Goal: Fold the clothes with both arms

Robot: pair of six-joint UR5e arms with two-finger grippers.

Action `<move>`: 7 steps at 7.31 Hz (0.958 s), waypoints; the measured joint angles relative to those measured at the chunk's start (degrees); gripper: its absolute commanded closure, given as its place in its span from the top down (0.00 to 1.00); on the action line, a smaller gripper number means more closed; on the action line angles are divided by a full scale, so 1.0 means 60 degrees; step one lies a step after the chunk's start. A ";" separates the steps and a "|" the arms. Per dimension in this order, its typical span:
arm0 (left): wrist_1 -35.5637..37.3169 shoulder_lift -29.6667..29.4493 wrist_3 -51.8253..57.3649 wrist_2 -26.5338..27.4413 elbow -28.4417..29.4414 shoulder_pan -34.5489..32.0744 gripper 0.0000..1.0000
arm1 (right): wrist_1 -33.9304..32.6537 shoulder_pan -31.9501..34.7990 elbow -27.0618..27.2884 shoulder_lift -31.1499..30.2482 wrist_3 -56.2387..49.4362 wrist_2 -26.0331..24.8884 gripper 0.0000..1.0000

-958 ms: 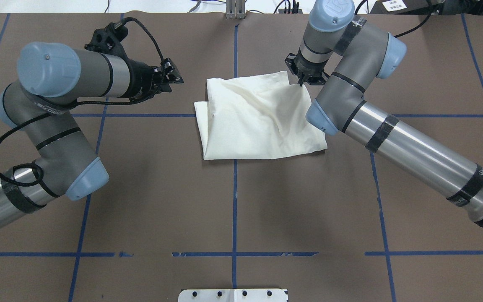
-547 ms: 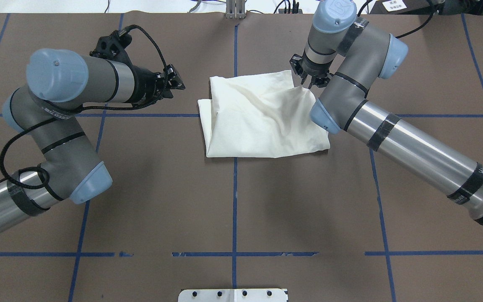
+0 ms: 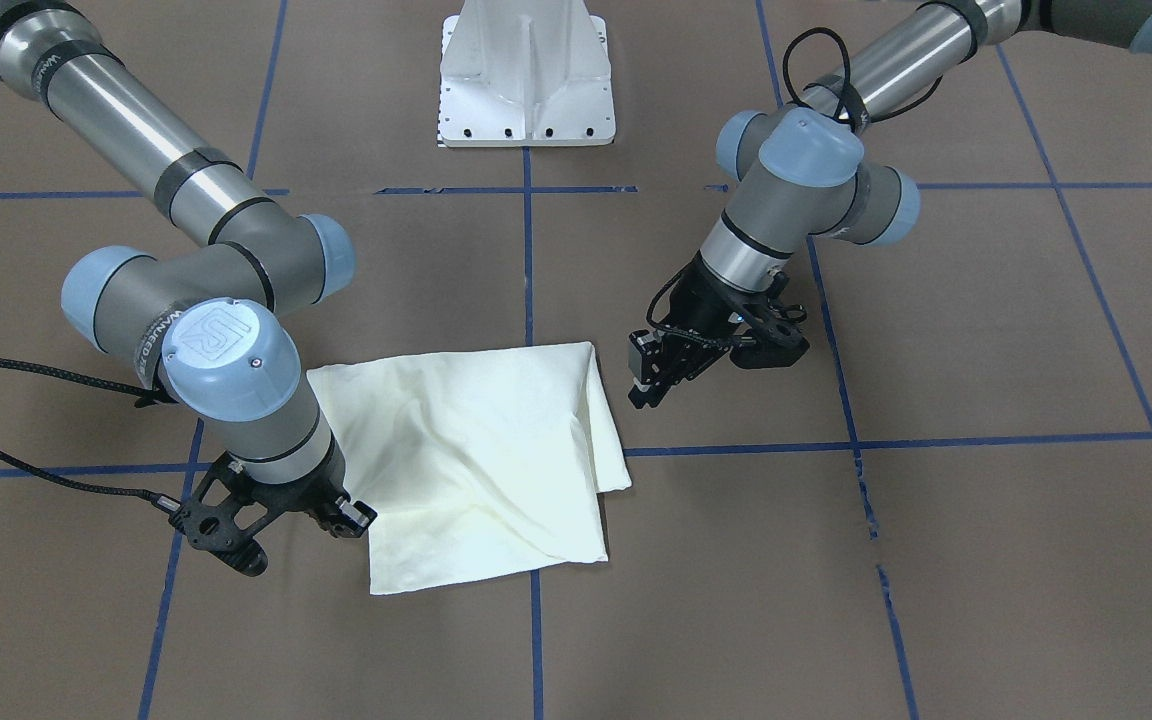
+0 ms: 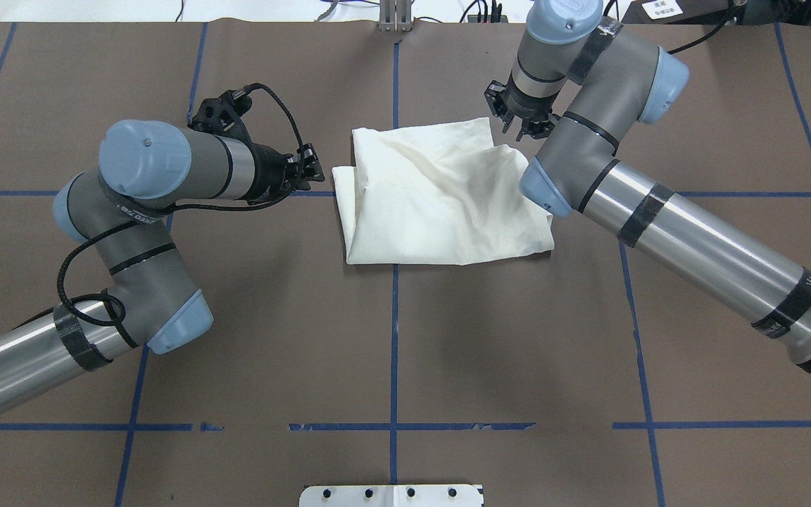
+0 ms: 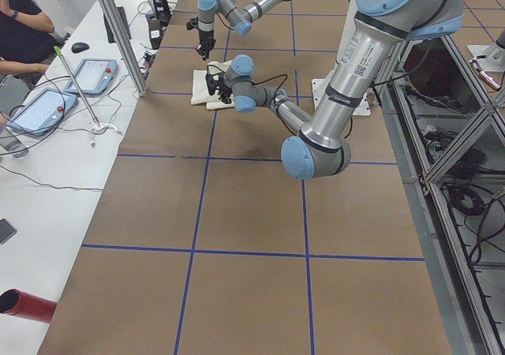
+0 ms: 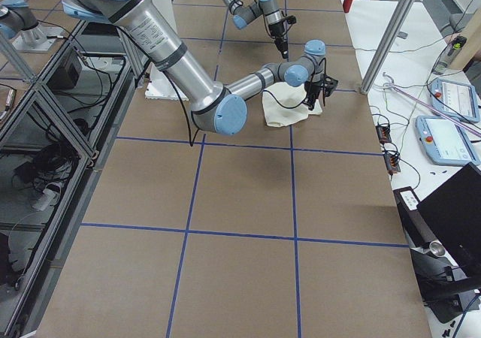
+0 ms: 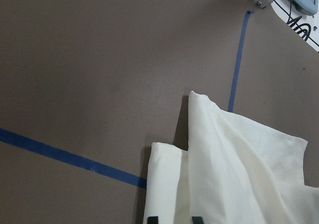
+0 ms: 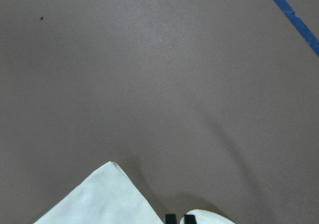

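**Shirt.** Your T-shirt (image 4: 441, 197) lies folded into a rough rectangle near the middle of the table (image 4: 391, 338). The plain cream side is up, and it straddles the centre blue tape line (image 4: 394, 352). 1 diagonal ridge of slack crosses the top layer. A lower layer pokes out along the edge that faces the left arm (image 4: 18, 352).

**Left gripper** (image 4: 315, 170). It hovers above the table, tilted but pointing mostly down, just beside that poking-out edge. The front-facing view shows you a strip of bare table between gripper and cloth, so they are not touching. Its wrist view shows the 2 fingertips (image 7: 152, 219) clearly apart, with nothing gripped.

**Right gripper** (image 4: 518, 134). It points down just off the shirt's far corner on the robot's right. In its wrist view the 2 tips show only a narrow slit between them, and nothing is held. 1 shirt corner lies to one side of the tips and a bit of cloth shows on the other. You cannot tell whether the tips touch the table.

**Right arm** (image 4: 694, 239). In the overhead view its blue elbow cap overlaps the shirt's edge on that side.

**Side views.** Both grippers are too small to judge here. A person (image 5: 24, 24) sits at the white bench beside the table.
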 measured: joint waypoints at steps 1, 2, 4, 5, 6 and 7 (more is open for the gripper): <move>-0.0163 -0.0016 0.0028 0.0054 0.0182 0.0034 0.00 | 0.0000 0.0016 -0.0024 0.0021 -0.0003 -0.0028 0.73; -0.0242 -0.0009 0.0039 0.0211 0.0265 0.0087 0.00 | -0.0009 0.0040 -0.0066 0.0053 0.0034 -0.0084 0.86; -0.0269 -0.0014 0.0046 0.0756 0.0292 0.0267 0.00 | -0.0038 0.0042 -0.0118 0.0156 0.0580 -0.0049 0.97; -0.0254 -0.0030 0.0046 0.0922 0.0259 0.0306 0.00 | -0.0042 0.0021 -0.0157 0.0183 0.0843 0.0054 0.94; -0.0241 -0.0042 0.0047 0.0997 0.0199 0.0324 0.00 | -0.0041 -0.0009 -0.0258 0.0196 0.0961 0.0154 0.88; -0.0232 -0.0046 0.0050 0.1067 0.0146 0.0340 0.00 | -0.0032 -0.0044 -0.0407 0.0213 0.0996 0.0238 0.78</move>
